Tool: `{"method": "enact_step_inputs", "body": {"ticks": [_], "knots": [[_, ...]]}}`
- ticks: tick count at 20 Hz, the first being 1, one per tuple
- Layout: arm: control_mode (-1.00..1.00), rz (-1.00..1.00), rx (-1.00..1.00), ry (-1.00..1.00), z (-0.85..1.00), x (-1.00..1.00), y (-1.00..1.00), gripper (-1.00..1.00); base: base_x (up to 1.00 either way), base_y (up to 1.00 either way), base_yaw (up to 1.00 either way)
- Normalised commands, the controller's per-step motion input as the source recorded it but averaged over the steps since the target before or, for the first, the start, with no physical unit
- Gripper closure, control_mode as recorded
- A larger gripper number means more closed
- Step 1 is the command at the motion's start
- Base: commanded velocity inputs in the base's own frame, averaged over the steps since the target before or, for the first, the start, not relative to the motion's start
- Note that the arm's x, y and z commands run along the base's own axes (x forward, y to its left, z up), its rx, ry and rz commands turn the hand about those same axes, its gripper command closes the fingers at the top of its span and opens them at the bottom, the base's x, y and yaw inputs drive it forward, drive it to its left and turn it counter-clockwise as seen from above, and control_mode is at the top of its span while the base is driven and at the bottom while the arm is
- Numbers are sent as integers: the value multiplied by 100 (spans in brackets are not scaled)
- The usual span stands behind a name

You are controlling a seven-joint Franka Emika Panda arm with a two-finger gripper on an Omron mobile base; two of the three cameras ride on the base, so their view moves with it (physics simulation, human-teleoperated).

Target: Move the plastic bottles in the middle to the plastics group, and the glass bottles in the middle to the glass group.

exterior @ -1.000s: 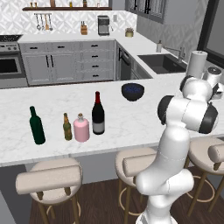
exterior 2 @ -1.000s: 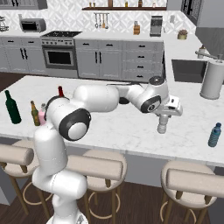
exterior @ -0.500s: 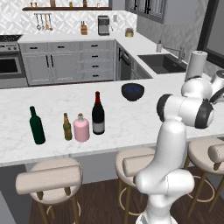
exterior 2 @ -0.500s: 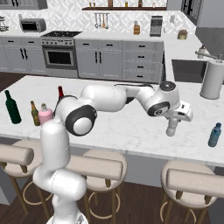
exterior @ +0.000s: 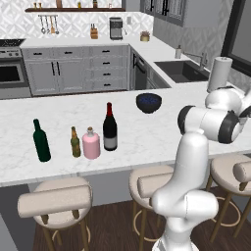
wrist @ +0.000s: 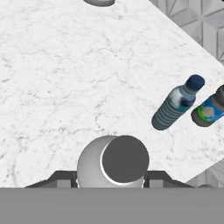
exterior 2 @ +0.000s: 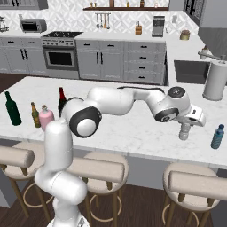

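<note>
1. The gripper (exterior 2: 184, 131) is closed on the small clear bottle (wrist: 91, 165). It holds the bottle by its top, near the right end of the counter (exterior 2: 133, 133) and close to the front edge.
2. The blue bottle (exterior 2: 217, 136) stands near the right front corner of the counter. In the hand view a second bottle with a green label (wrist: 209, 111) is just beside it.
3. The clear bottle could bump those two and knock them over if it comes in too close or too low.
4. They stand near the edge, so a push could send one off the counter.
5. The clear bottle could tip if it is let go while it leans or hangs above the counter.
6. The grip is only on the top, so the bottle might slip or swing.
7. The wine bottle (exterior: 110, 128) and the pink bottle (exterior: 91, 143) wait near the front edge, next to the brown bottle (exterior: 75, 143) and the green bottle (exterior: 41, 142).
8. Hard to see: the fingers are mostly hidden behind the clear bottle in the hand view.
9. I cannot tell if the clear bottle touches the counter yet.
10. The green-label bottle is cut off by the side of the hand view.
</note>
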Motion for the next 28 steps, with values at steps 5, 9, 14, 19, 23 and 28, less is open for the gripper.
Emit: {"method": "enact_step_inputs", "body": {"ticks": [5,9,14,19,23,28], "knots": [[-100,-3,-13,4,1,-3,-12,100,0,0,0],[-100,-3,-5,2,0,-8,-15,100,0,0,0],[-100,-2,3,0,0,-3,-44,100,0,0,0],[-100,0,9,0,0,0,-28,100,0,0,0],[-100,0,3,0,-36,0,0,100,0,0,0],[-100,0,0,0,-60,0,0,100,0,0,0]]}}
